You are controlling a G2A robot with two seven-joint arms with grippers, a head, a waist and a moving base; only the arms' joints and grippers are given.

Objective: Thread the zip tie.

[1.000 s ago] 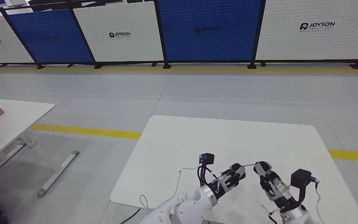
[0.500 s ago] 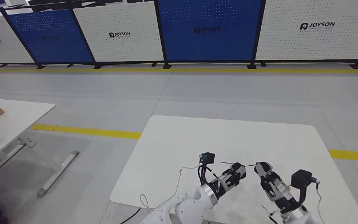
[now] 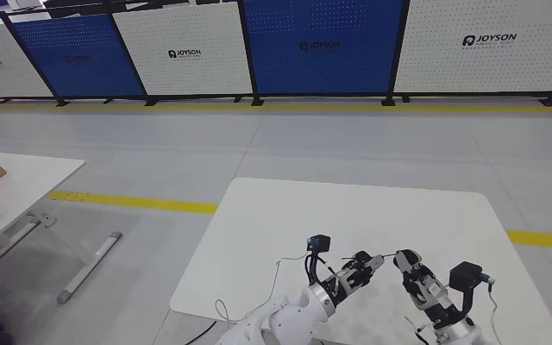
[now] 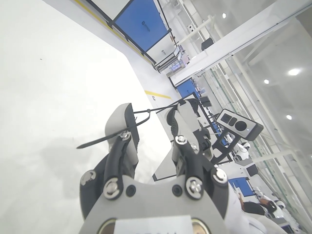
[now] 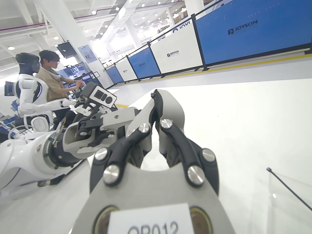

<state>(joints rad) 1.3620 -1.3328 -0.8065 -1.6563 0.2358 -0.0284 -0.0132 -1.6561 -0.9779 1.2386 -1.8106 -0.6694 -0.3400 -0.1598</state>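
Looks like the zip tie is already poked through its head above the table, left gripper gaping with it against one pad, right gripper clamped, apparently on the strap, so mostly cinching left.

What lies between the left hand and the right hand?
The zip tie spans the gap between the left hand and the right hand, above the table. The top and left wrist views show it.
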